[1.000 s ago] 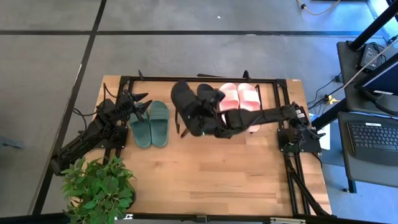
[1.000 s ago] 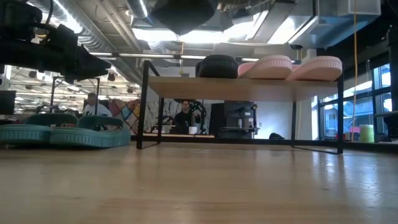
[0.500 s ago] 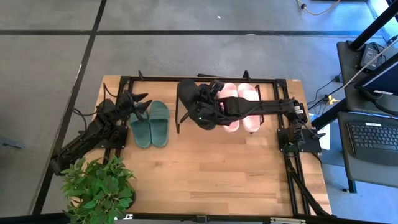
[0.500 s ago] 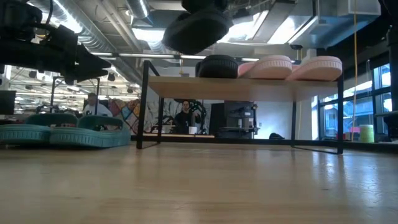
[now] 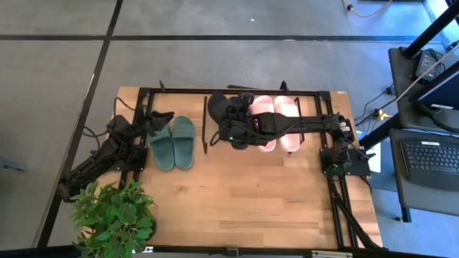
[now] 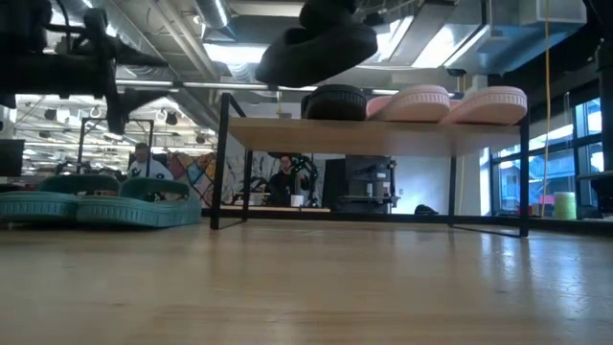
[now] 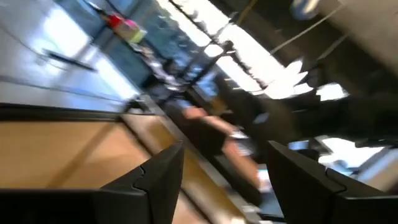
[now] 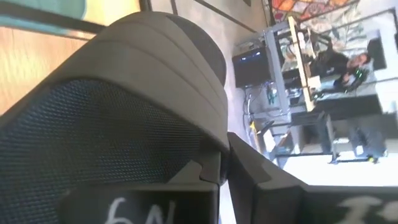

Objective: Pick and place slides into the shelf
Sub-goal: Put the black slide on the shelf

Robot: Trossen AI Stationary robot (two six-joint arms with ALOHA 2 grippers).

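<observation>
One black slide (image 5: pixel 224 115) (image 6: pixel 316 53) is held in the air by my right gripper (image 5: pixel 237 129), above the left part of the shelf (image 6: pixel 383 136) (image 5: pixel 305 93). In the right wrist view it fills much of the picture's left half. The other black slide (image 6: pixel 335 101) and the two pink slides (image 5: pixel 276 118) (image 6: pixel 450 103) lie sole-down on the shelf. The dark green pair (image 5: pixel 174 142) (image 6: pixel 91 206) lies flat on the table beside my open left gripper (image 5: pixel 159 120) (image 7: pixel 224 180), which hovers above it and touches nothing. My right gripper is shut on the black slide, coming level from the table's right. In its wrist view the fingers (image 8: pixel 273 190) sit at the slide's edge beside the ribbed strap (image 8: pixel 168 43), but the slide hides the exact spot. The slide is lifted clear and tilted.
A potted plant (image 5: pixel 115 215) stands at the table's near left corner. The shelf's black tube frame stands near the far edge, with an upright (image 6: pixel 223 158) at its left end. Bare wood (image 5: pixel 251 193) lies toward the near edge. People (image 6: pixel 283 177) show in the room behind.
My right gripper has carried the black slide toward the far edge and the shelf, a little to the right and lower, and turned it. The slide now hangs over the shelf's left part. My left gripper has turned a lot above the green pair.
</observation>
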